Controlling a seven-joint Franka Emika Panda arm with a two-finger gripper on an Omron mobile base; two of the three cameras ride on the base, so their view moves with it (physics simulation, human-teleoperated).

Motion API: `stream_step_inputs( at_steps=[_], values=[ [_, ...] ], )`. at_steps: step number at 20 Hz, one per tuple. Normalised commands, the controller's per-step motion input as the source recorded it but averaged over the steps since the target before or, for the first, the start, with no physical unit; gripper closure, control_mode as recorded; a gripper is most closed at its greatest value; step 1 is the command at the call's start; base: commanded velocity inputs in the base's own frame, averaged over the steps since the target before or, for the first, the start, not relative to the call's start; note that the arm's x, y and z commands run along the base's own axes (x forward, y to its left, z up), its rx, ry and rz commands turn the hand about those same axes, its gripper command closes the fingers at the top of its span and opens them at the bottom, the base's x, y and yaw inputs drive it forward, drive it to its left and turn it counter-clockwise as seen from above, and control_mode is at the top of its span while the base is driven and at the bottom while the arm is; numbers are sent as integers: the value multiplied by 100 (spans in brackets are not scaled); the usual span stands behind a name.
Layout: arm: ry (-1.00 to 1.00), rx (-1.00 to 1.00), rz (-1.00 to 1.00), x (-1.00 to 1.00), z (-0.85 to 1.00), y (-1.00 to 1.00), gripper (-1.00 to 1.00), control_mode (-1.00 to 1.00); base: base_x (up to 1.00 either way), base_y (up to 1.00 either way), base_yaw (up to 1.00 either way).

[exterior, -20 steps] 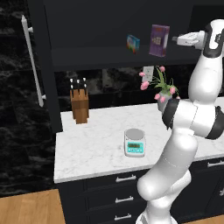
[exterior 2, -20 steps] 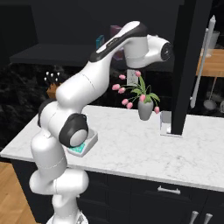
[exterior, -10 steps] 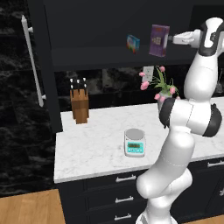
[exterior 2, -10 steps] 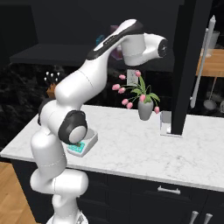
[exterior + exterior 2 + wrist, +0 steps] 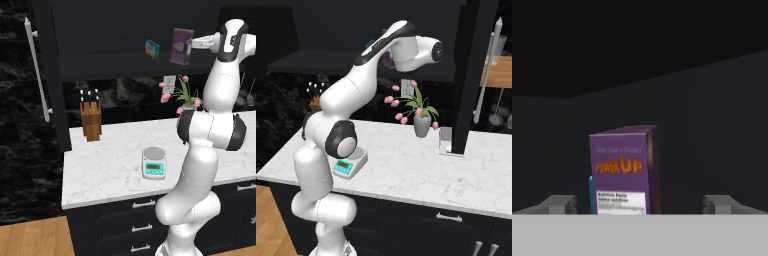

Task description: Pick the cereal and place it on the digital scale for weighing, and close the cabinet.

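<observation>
The tall, thin purple cereal box stands upright on the inner shelf of the large black wall cabinet, near the top right of the left base frame, with a smaller light-blue box a little to its left. In the hand frame the same purple box sits low and slightly left of centre, between the two grey finger tips that rise at the bottom corners and well apart from both. The white arm's two-finger gripper hangs just beside the box's right edge, jaws spread wide and holding nothing. So the pick is not yet made: the box looks untouched on its shelf. Lower in the frame, the small teal-and-white digital scale rests on the white marble surface with its round grey plate bare. The cabinet is open, its left door with a long silver bar handle swung out at the frame's left. By my reading, grasping, carrying, placing and shutting the doors all remain.
</observation>
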Motion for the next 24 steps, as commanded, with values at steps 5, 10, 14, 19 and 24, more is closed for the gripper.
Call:
stream_step_inputs(
  at_steps=[5,10,14,19,24],
  values=[
    [0,0,0,3,0,3,-100,-100,0,0,0],
    [1,0,-2,10,0,16,-100,-100,0,0,0],
    [2,0,-4,27,0,16,-100,-100,0,0,0],
    [0,0,-3,4,0,26,-100,-100,0,0,0],
    [0,0,-3,1,0,24,100,-100,0,0,0]
  ],
)
